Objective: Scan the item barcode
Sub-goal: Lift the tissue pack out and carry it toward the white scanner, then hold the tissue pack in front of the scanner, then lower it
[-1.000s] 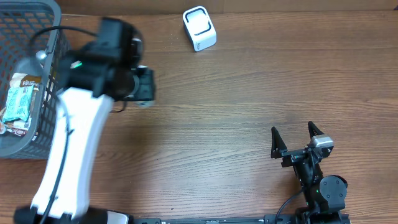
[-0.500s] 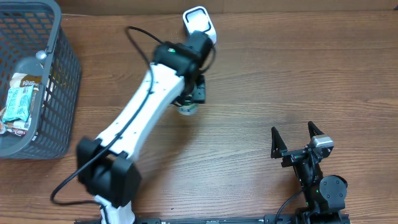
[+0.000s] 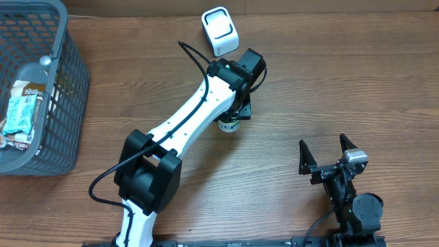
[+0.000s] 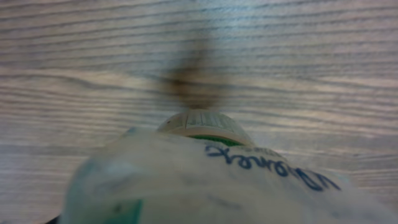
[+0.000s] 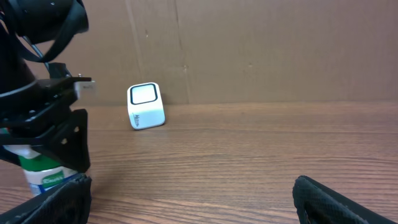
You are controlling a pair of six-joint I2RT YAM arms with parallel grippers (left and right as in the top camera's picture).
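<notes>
Worktop point(image 3: 343, 75) of brown wood carries a grey basket point(image 3: 74, 82) holding packets at far left. At mid-worktop the left hand point(image 3: 233, 118) grips a green-labelled container point(image 3: 227, 127), just near of the white scanner point(image 3: 220, 31). At near right the right hand point(image 3: 322, 145) rests with fingers spread wide, empty.
</notes>
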